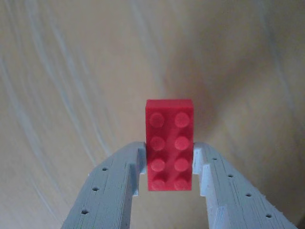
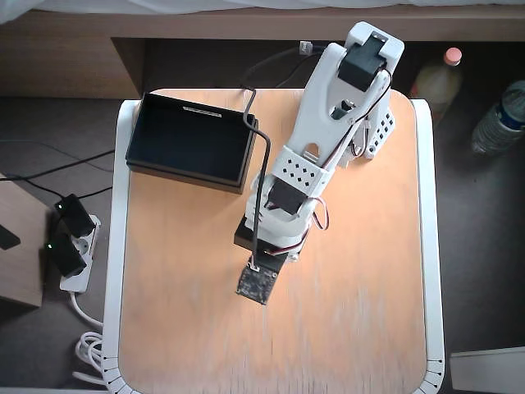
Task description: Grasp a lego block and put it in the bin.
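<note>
The red lego block (image 1: 169, 144) is clamped by its long sides between the pale fingers of the gripper (image 1: 169, 164), studs toward the wrist camera, apparently for carriage, well apart from the black bin (image 2: 190, 140) seen overhead.

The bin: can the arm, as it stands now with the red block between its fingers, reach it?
Probably yes. The bin sits open-topped beside the arm's base, with bare table between it and the gripper, which is closed on the lego block. Nothing visible blocks the way.
</note>
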{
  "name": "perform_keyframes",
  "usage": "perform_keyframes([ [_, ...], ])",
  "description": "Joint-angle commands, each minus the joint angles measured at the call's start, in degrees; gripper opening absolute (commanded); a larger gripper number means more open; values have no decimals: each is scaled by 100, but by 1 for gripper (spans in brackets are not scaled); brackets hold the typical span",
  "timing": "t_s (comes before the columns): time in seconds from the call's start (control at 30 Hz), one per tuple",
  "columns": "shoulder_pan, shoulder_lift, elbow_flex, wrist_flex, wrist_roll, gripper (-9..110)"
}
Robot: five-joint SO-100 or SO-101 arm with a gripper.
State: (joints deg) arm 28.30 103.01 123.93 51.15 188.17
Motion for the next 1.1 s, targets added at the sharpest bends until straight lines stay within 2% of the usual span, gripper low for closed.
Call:
perform_keyframes([
  [0.0,202,703,-677,431,-79,0],
  [0.43,1160,1134,-1459,2197,-483,0],
  [1.07,3023,1151,-2452,2417,-633,0],
])
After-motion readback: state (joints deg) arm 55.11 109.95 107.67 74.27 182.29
